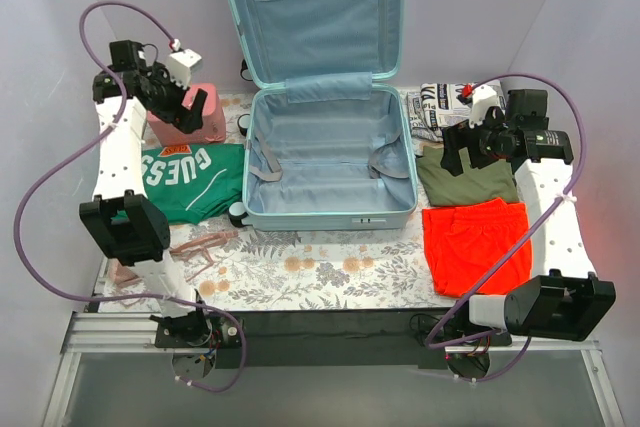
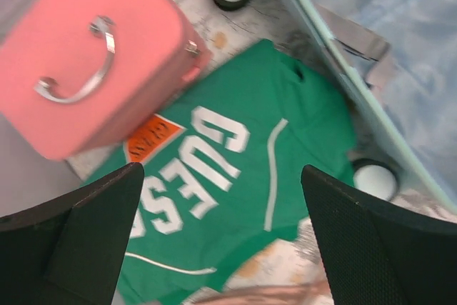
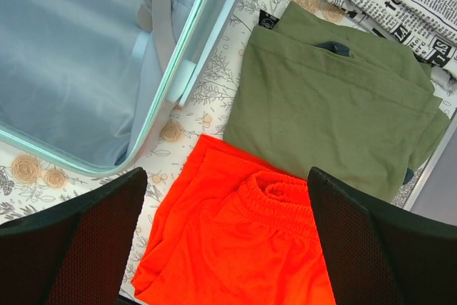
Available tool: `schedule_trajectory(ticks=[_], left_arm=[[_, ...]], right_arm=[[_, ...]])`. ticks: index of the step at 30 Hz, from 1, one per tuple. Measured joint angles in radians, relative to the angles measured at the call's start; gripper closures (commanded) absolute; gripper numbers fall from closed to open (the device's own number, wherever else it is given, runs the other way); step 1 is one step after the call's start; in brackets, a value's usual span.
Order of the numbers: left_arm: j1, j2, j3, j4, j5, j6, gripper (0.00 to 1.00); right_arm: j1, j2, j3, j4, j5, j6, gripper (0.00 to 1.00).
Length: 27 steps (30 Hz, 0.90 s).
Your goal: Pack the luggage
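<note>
The pale mint luggage (image 1: 330, 209) lies open in the middle of the table, lid up against the back wall, with its grey-blue lining bare. Its edge also shows in the left wrist view (image 2: 371, 98) and in the right wrist view (image 3: 203, 41). My left gripper (image 1: 190, 107) is open and empty, hovering above a green GUESS shirt (image 2: 243, 176) and a pink case (image 2: 78, 55). My right gripper (image 1: 455, 152) is open and empty, above folded orange shorts (image 3: 243, 241) and an olive folded garment (image 3: 328, 112).
A newspaper-print pouch (image 1: 440, 107) lies at the back right. Pinkish hangers (image 1: 195, 247) lie near the front left on the floral tablecloth (image 1: 330, 272). Grey walls close in both sides and the back. Purple cables loop off both arms.
</note>
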Motion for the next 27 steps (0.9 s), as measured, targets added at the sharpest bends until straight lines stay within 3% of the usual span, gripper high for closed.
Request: schedule_trajectory(ticks=[9,20,27], left_arm=[[0.187,0.333,0.345,0.044,0.153,0.253,0.10],[0.225,0.433,0.360,-0.014,0.318,0.636,0.14],[0.224,0.461,0.352,-0.028,0.360,0.787,0.15]], right_arm=[[0.000,0.024,0.000,0.000,-0.014,-0.006,0.02],[0.000,0.058,0.000,0.000,-0.012,-0.024,0.02],[0.000,0.071,0.000,0.000,-0.006,-0.025,0.02]])
